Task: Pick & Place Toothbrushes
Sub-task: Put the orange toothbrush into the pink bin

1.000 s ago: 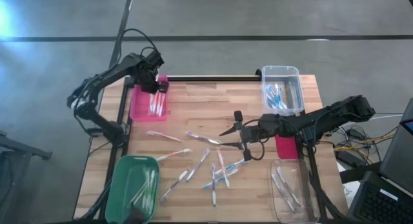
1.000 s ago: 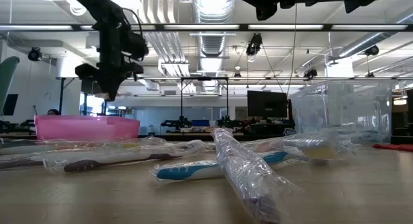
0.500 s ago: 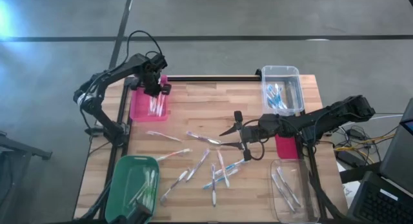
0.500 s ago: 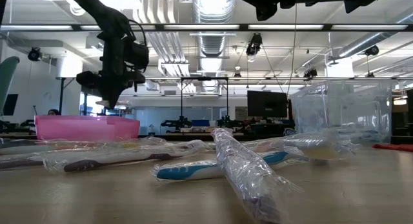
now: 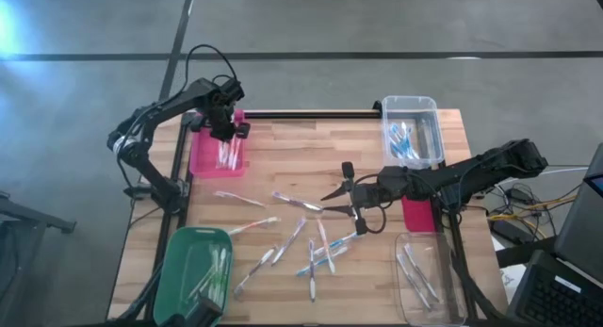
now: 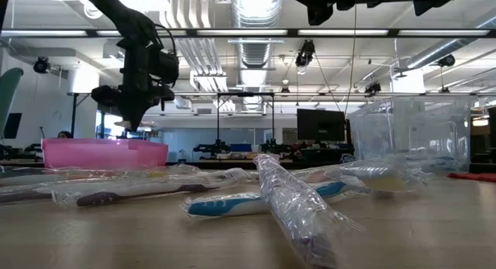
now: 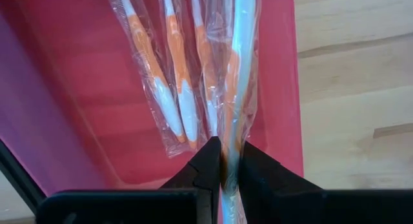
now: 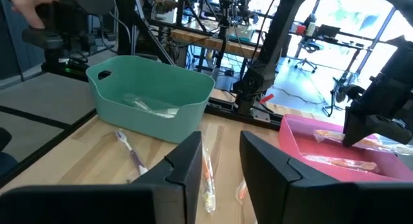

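My left gripper points down over the pink bin at the table's far left and is shut on a wrapped toothbrush. Below it in the bin lie several more wrapped toothbrushes with orange accents. Loose wrapped toothbrushes lie scattered flat on the wood at the table's middle. My right gripper hovers level above them, pointing toward the table's left, open, with nothing between its fingers. My left gripper pinches the wrapped toothbrush between its two fingers, coming from above and pointing down. The hold is on the wrapped shaft, near one end. The rest of the brush runs out roughly level above the bin's floor, over the others.
A green bin holding a few toothbrushes stands at the near left. One clear bin with blue brushes is at the far right, another at the near right. A red block lies under my right arm.
My left gripper has gone down toward the pink bin, still shut on the toothbrush, then kept still.
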### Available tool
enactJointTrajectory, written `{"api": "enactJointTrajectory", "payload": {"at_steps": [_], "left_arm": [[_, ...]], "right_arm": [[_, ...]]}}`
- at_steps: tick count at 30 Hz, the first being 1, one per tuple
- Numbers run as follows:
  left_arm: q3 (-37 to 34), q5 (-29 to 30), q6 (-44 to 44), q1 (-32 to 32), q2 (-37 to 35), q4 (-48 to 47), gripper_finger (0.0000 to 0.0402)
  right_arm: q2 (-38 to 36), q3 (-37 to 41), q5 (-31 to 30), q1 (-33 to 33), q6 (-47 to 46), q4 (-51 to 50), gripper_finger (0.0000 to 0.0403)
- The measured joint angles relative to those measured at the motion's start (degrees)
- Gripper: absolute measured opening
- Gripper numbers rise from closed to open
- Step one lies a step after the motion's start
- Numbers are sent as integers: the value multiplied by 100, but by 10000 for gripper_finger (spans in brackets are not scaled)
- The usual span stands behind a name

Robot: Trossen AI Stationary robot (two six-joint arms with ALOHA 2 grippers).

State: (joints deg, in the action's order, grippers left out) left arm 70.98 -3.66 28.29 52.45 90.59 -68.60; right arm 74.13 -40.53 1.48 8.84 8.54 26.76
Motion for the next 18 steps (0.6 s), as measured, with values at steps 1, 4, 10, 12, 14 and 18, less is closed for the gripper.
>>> {"api": "enactJointTrajectory", "payload": {"at_steps": [1, 4, 10, 12, 14, 18], "left_arm": [[0, 0, -2, 0, 0, 0, 43], [0, 9, 0, 0, 0, 0, 43], [0, 9, -59, 0, 0, -2, 44], [0, 9, -61, 0, 0, -2, 44], [0, 9, -62, 0, 0, -4, 51], [0, 9, -64, 0, 0, -4, 82]], "right_arm": [[-2, 0, 0, 0, 0, -1, 97], [-2, 0, 0, 0, 0, 0, 86], [-2, 0, 0, 0, 0, 0, 68], [-1, 0, 0, 0, -1, -1, 63], [-1, 0, 0, 1, 0, 0, 60], [0, 0, 0, 0, 0, 0, 54]]}}
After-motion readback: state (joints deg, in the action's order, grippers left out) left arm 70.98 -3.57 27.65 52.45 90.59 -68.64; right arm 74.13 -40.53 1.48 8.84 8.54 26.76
